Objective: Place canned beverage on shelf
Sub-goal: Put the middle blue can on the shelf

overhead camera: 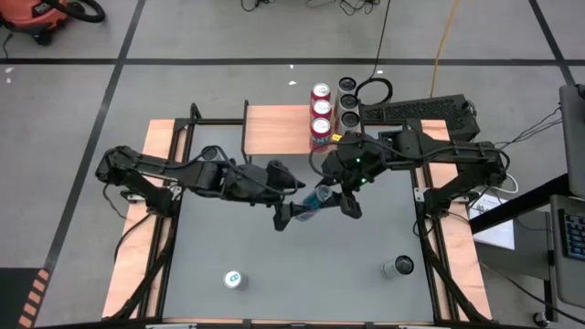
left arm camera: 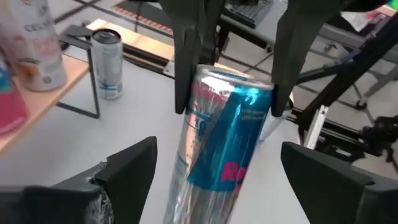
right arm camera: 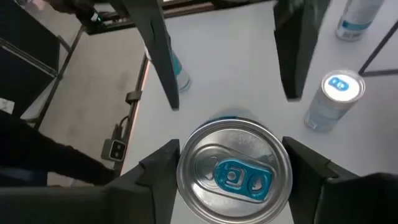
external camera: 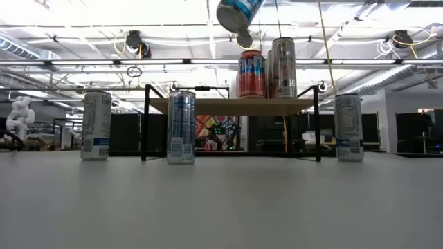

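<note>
I'm holding the blue can [overhead camera: 317,199] mid-frame, right gripper [overhead camera: 343,194] clamped at its top end, left gripper [overhead camera: 291,210] released. Slick, dentable; gripping sidewall.

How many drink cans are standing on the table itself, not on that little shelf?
3. In the low view: one can left of the shelf, one in front of its left end, one right of it. Others may hide behind the shelf.
</note>
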`<action>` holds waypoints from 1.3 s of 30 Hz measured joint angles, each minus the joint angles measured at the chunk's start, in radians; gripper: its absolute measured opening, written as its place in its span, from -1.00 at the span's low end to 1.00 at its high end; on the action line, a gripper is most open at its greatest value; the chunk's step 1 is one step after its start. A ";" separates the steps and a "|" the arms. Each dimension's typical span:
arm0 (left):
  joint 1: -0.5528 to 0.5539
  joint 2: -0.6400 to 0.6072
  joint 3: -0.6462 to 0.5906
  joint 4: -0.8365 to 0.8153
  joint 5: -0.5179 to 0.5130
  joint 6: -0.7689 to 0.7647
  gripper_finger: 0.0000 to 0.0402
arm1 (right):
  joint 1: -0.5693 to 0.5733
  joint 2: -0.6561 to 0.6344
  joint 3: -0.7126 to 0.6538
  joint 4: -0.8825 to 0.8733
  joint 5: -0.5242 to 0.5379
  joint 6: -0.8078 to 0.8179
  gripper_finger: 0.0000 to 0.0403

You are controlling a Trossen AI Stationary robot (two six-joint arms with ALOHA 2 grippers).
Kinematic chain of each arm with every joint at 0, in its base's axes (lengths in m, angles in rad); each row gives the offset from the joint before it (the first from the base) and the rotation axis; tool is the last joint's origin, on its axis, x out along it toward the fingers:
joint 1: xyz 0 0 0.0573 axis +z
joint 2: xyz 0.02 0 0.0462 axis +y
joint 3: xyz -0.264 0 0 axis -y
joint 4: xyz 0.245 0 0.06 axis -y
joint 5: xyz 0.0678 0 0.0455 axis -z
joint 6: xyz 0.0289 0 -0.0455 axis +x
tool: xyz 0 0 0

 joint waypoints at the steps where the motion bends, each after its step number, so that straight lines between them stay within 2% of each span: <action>1: 0.005 0.000 0.000 0.003 0.014 0.000 0.74 | -0.003 0.000 0.000 0.005 -0.001 0.000 -0.05; 7: 0.020 0.012 0.000 0.013 0.007 0.033 0.86 | -0.018 0.000 0.000 0.037 -0.003 0.002 -0.05; 18: 0.028 0.070 0.000 0.100 0.030 0.029 0.88 | -0.040 0.000 0.000 0.047 0.000 0.003 -0.05; 31: 0.028 0.073 0.011 0.093 0.027 0.026 0.54 | -0.039 0.000 0.000 0.053 -0.001 0.003 -0.05; 39: 0.028 0.072 0.032 0.073 0.028 0.025 0.51 | -0.039 -0.001 0.001 0.055 -0.001 0.009 -0.05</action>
